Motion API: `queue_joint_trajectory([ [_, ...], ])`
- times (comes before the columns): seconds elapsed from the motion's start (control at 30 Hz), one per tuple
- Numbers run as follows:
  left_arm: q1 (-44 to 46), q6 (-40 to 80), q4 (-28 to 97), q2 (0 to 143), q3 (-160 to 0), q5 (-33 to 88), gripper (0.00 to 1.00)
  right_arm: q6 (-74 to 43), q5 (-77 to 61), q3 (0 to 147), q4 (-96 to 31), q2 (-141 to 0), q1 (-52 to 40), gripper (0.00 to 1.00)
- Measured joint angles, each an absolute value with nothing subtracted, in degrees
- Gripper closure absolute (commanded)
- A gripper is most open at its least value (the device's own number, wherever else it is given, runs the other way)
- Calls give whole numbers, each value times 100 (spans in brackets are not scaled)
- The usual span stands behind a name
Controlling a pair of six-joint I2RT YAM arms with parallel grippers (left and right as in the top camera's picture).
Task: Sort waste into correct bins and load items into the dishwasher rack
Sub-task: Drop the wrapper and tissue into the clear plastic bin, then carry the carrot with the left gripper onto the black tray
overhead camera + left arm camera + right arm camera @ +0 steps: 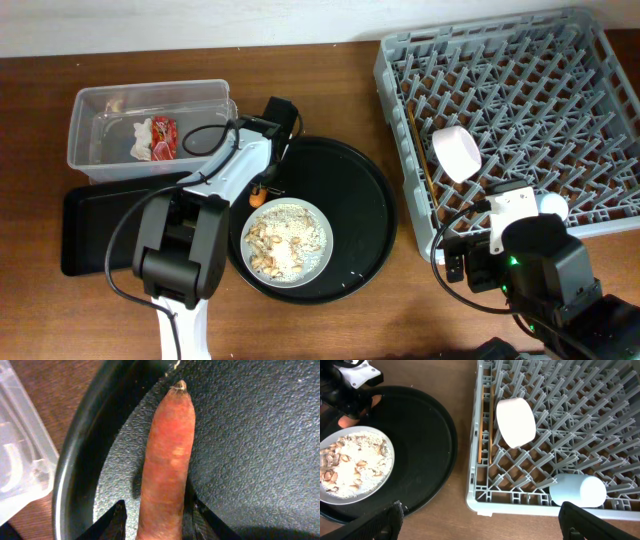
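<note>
The orange carrot piece [167, 455] lies on the large round black tray [360, 200], close to its left rim. My left gripper [262, 186] is open with a finger on each side of the carrot's thick end. The right finger is close against it and the left finger is apart from it. The pale plate [318, 222] holds beige rice-like scraps [272, 240]. The clear tub [95, 105] holds the red wrapper [164, 137] and the white tissue [143, 138]. The grey rack [560, 60] holds the white bowl [457, 153], the light-blue cup [549, 203] and the chopsticks [420, 150]. My right gripper [487, 522] is open and empty high over the rack's near-left corner.
The shallow black rectangular tray [95, 225] lies on the table below the clear tub, with its right part under my left arm. In the left wrist view the tub's corner [20, 460] is just left of the round tray's rim.
</note>
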State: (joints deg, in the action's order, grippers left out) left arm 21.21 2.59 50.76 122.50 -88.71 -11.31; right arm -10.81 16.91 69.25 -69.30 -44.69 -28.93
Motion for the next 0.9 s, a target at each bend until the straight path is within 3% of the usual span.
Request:
queue_joint_trajectory([
  [0.13, 2121, 259, 5183, 12252, -8877, -1194, 79, -1079, 1691, 6925, -6932, -4469, -2893, 2],
  [0.3, 2121, 259, 6532, 12283, -10427, -1232, 87, -1079, 1688, 6919, -6928, -4469, -2893, 2],
  [0.47, 1968, 851, 7955, 11858, -10829, -1229, 99, -1079, 1691, 6919, -6930, -4469, -2893, 2],
  [0.67, 550, 1872, 8927, 11852, -10770, -1253, 99, -1083, 1688, 6919, -6932, -4469, -2893, 2],
  [0.83, -779, 2834, 7985, 11848, -9684, -1210, 99, -1081, 1691, 6919, -6919, -4475, -2893, 2],
  [0.9, -1236, 3022, 7564, 11848, -9275, -1046, 83, -1081, 1691, 6919, -6934, -4473, -2893, 2],
])
